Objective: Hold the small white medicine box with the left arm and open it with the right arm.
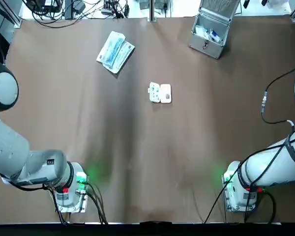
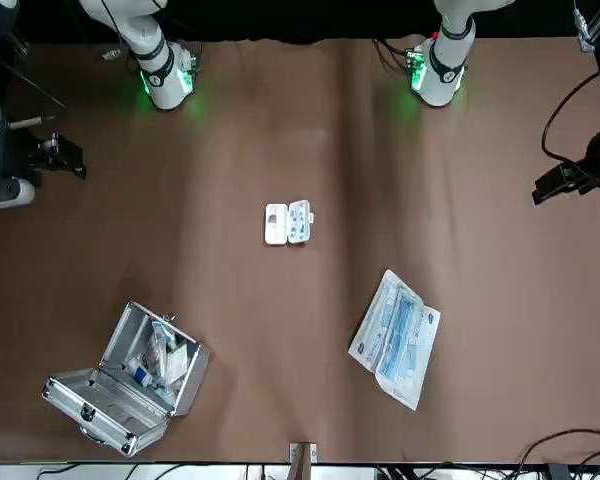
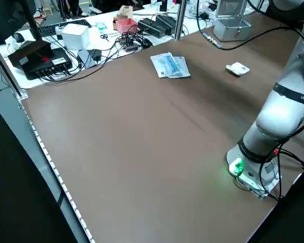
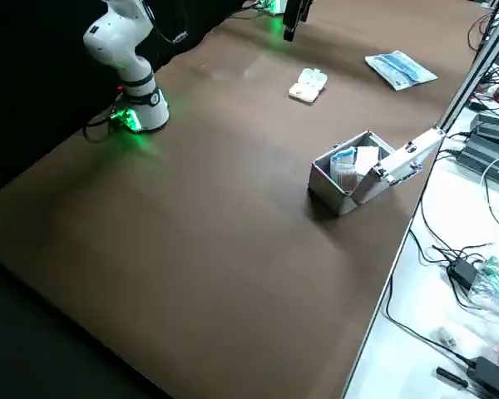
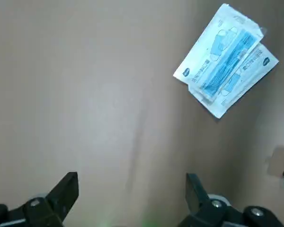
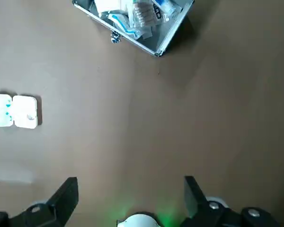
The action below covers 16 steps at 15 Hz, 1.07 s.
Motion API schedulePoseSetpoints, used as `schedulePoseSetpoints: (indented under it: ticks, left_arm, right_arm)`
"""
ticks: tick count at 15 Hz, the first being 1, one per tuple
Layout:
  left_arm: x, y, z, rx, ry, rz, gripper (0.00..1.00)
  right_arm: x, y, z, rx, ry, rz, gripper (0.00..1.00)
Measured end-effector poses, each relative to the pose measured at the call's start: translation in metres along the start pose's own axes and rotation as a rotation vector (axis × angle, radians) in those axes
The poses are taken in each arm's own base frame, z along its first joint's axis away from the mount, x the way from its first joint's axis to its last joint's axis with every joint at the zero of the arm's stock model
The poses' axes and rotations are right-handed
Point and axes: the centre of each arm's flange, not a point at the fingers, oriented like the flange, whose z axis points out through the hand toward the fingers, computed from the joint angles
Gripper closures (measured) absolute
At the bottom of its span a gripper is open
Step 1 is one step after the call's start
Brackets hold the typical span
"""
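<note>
The left gripper [image 5: 132, 178] and the right gripper [image 6: 130, 181] each hang high above the brown table [image 1: 137, 162], one on each side. The two black fingers of each are spread wide with nothing between them. The small white plastic medicine box [image 1: 160, 93] lies near the table centre, well apart from both grippers. Its two halves rest flat side by side. The half toward the robot's left shows teal marks; the other half is plain white. A stack of flat blue-and-white sealed packets [image 1: 115, 51] lies at the far left. An open silver metal case [image 1: 210, 30], lid raised and contents visible, stands at the far right.
</note>
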Motion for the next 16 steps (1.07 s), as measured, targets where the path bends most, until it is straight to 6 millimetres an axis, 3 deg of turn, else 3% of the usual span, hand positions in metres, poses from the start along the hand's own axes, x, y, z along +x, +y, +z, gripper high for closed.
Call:
schedulePoseSetpoints:
  ticks: [7, 16]
  left_arm:
    - [-0.011, -0.001, 0.007, 0.004, 0.019, 0.034, 0.0]
    - [-0.011, 0.002, 0.007, 0.003, 0.027, 0.042, 0.0]
  right_arm:
    - [-0.042, 0.022, -0.028, 0.009, 0.06, 0.04, 0.01]
    - [-0.044, 0.03, -0.028, 0.008, 0.058, 0.053, 0.01]
